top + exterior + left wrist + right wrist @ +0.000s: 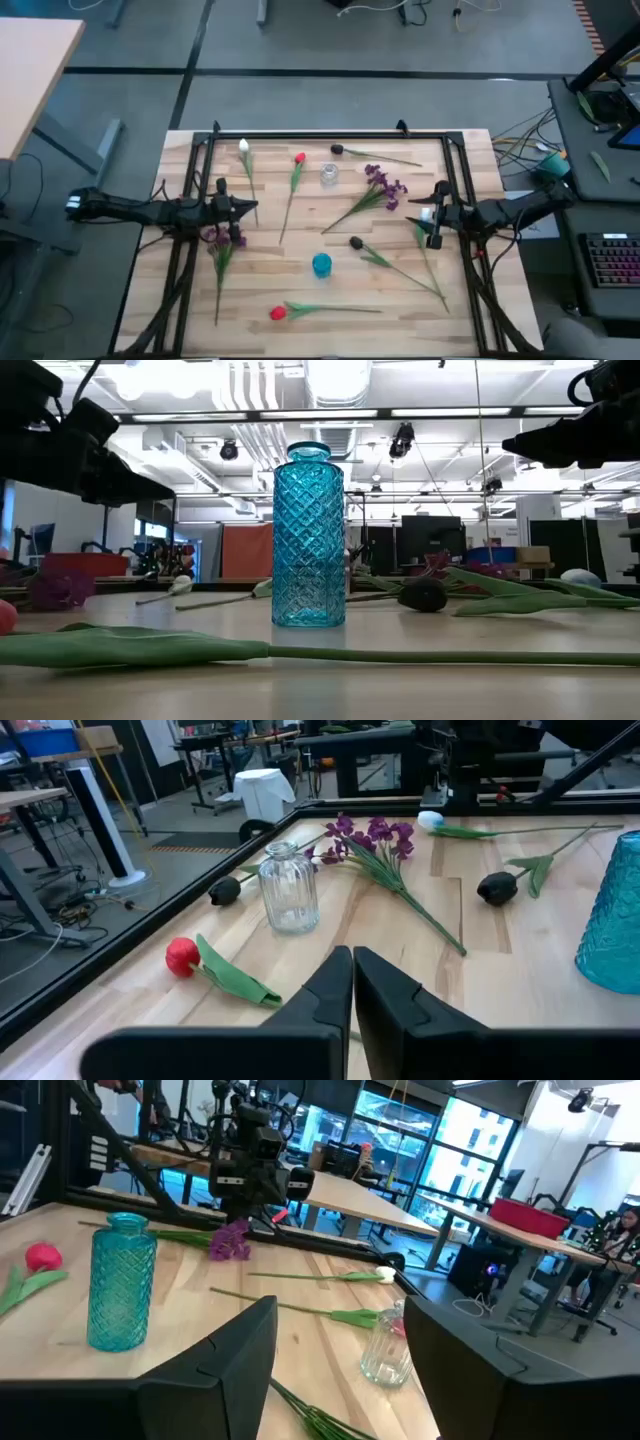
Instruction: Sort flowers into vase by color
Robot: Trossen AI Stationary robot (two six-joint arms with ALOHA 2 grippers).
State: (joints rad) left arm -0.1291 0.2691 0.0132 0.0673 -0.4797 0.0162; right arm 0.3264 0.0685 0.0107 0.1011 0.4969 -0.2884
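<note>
purple flowers (222, 238) | just beside left gripper (243, 206) | fingers closed

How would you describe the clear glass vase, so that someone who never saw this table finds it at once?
Start at the wooden table and look along its far side, near the middle. There the clear glass vase stands upright, between a red tulip and a purple flower bunch. Unlike the blue vase nearer the front, it is colourless and shorter, with ribbed sides.
</note>
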